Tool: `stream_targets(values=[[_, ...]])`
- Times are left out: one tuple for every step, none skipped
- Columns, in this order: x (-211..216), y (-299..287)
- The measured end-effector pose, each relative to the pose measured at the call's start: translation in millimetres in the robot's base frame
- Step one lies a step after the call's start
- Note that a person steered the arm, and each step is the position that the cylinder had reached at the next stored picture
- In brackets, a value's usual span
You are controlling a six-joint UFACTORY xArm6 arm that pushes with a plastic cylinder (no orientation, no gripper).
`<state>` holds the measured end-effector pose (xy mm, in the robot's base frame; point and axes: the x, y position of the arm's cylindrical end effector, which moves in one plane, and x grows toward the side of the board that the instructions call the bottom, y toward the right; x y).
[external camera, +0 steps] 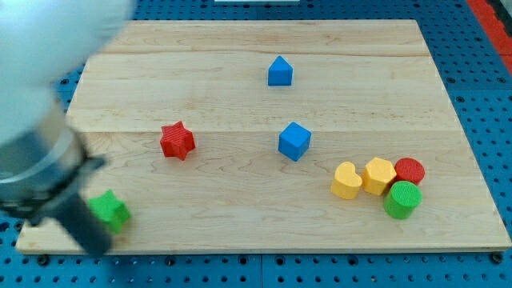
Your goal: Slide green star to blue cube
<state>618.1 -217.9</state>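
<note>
Our green star [110, 211] sits at the board's [240, 64] bottom-left corner, close to its bottom edge, with our blurred dark rod [76, 220] against its left side; our tip itself is lost in the blur, so we cannot tell whether it touches. The blue cube [294, 141] lies well apart toward the view's right, bare wood between them; the red star [177, 141] stands above that path. Nothing is held.

My blurred arm [48, 120], cut off at 9 and 12 o'clock, hides part of the green star [112, 211]; my tip cannot be made out.
</note>
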Motion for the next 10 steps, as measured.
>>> stream_targets(values=[[-12,-37],[-32,17],[-64,127],[-81,197],[-84,154],[-93,150],[-98,203],[-102,190],[-110,168],[-122,196]])
